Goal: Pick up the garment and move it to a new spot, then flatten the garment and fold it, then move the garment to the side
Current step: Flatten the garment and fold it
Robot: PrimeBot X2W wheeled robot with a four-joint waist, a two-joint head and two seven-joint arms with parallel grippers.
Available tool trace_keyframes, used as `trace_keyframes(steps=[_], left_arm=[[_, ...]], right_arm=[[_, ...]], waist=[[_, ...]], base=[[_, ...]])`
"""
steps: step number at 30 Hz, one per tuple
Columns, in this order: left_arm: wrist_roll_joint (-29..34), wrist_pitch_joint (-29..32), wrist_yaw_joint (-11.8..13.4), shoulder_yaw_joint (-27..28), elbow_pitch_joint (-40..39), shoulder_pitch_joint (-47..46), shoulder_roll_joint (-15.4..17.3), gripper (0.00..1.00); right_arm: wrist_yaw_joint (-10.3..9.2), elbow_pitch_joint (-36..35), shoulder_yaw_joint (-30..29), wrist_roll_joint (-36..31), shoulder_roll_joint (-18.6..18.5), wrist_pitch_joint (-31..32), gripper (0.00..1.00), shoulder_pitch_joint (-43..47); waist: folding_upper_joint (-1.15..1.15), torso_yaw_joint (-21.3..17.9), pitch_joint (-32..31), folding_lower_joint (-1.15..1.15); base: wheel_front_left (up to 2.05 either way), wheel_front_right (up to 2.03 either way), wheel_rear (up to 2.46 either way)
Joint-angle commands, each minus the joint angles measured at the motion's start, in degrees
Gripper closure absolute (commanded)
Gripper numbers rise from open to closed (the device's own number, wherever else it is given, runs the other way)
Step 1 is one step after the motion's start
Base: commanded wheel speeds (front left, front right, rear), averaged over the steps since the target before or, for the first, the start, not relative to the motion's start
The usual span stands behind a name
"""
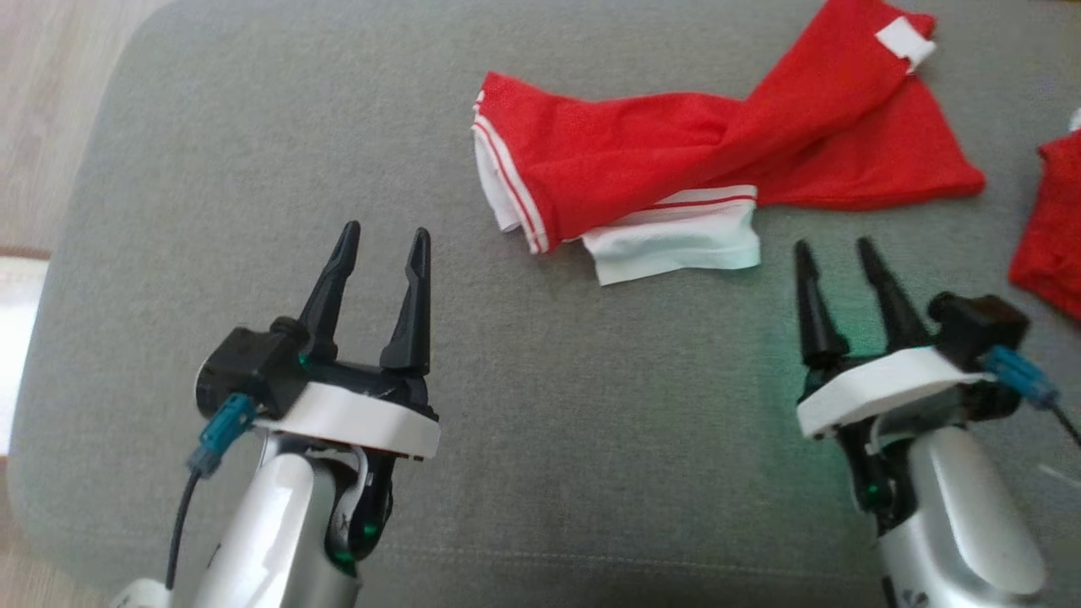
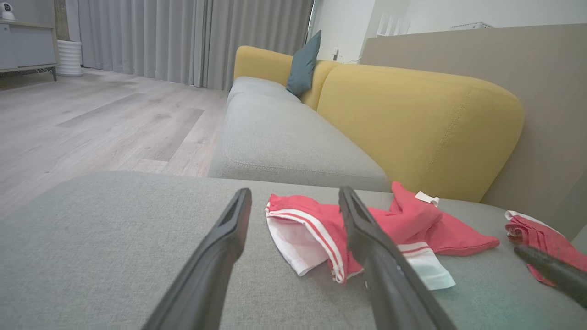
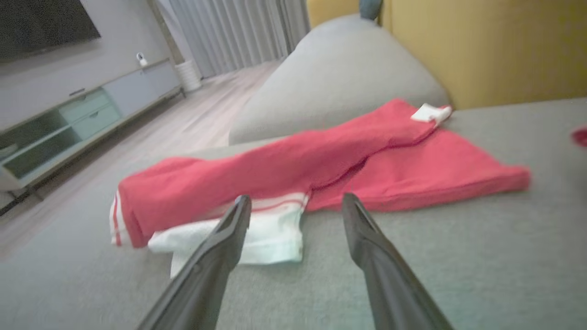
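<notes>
A red garment (image 1: 676, 143) with white trim and red stripes lies crumpled and twisted on the grey cushion (image 1: 524, 422), toward the far right. The same garment (image 2: 412, 220) shows ahead in the left wrist view, and the garment (image 3: 293, 169) lies just beyond the fingers in the right wrist view. My left gripper (image 1: 382, 236) hovers open at the near left, well short of the cloth. My right gripper (image 1: 834, 250) is open too, just below the garment's white hem. Neither holds anything.
A second red cloth (image 1: 1051, 219) lies at the right edge of the cushion. A yellow sofa back (image 2: 412, 123) rises behind, with a teal pillow (image 2: 303, 64). Wooden floor (image 2: 91, 119) lies off the cushion's left edge.
</notes>
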Motion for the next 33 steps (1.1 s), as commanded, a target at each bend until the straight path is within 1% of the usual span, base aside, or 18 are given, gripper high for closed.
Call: trace_keyframes(steps=[1,6,13,19,20,21,24,27,30,33], left_arm=[[-0.3,-0.69,-0.05,1.27,-1.9,-2.77,0.47,0.0],[-0.65,-0.69,0.0,0.78,-1.81,-3.41,0.47,0.0],[-1.2,-0.69,0.19,0.0,-1.73,-4.28,0.47,0.0],[-1.25,-0.69,0.35,0.15,-1.78,-4.39,0.47,0.0],[-1.22,-0.69,0.34,0.22,-1.76,-4.42,0.47,0.0],[-1.18,-0.69,0.34,0.3,-1.71,-4.47,0.47,0.0],[-1.0,-0.69,0.36,0.65,-1.43,-4.65,0.47,0.0],[-0.73,-0.69,0.29,0.9,-1.15,-4.56,0.47,0.0],[-0.39,-0.69,0.15,1.1,-0.9,-4.14,0.47,0.0],[-0.18,-0.69,0.02,1.18,-0.73,-3.64,0.47,0.0]], right_arm=[[0.37,0.17,2.27,0.28,0.12,0.95,0.0,-2.12],[0.37,5.11,3.26,-0.13,0.12,1.87,0.0,-4.87],[0.37,13.93,2.41,-1.21,0.12,1.35,0.0,-9.84],[0.37,19.93,1.58,-2.24,0.12,-0.29,0.0,-13.1],[0.37,20.71,1.8,-2.18,0.12,-0.45,0.73,-13.56],[0.37,21.41,2.11,-2.11,0.12,-0.67,1.0,-13.98],[0.37,22.75,3.75,-1.96,0.12,-1.74,1.0,-14.81],[0.37,22.63,5.8,-0.89,0.12,-3.2,1.0,-14.95],[0.37,20.96,7.7,0.24,0.12,-4.69,1.0,-14.5],[0.37,17.64,8.98,1.28,0.13,-5.75,1.0,-13.57]], waist=[[0.0,1.58,1.38,0.0],[0.0,3.37,2.89,0.0],[0.0,6.21,4.92,0.0],[0.0,6.95,5.86,0.0],[0.0,6.92,5.95,0.0],[0.0,6.83,5.99,0.0],[0.0,6.17,5.69,0.0],[0.0,5.05,4.66,0.0],[0.0,3.8,3.2,0.0],[0.0,2.84,1.42,0.0]], base=[[0.0,0.0,0.0],[0.0,0.0,0.0],[0.0,0.0,0.0],[0.0,0.0,0.0],[0.0,0.0,0.0],[0.0,0.0,0.0],[0.0,0.0,0.0],[0.0,0.0,0.0],[0.0,0.0,0.0],[0.0,0.0,0.0]])
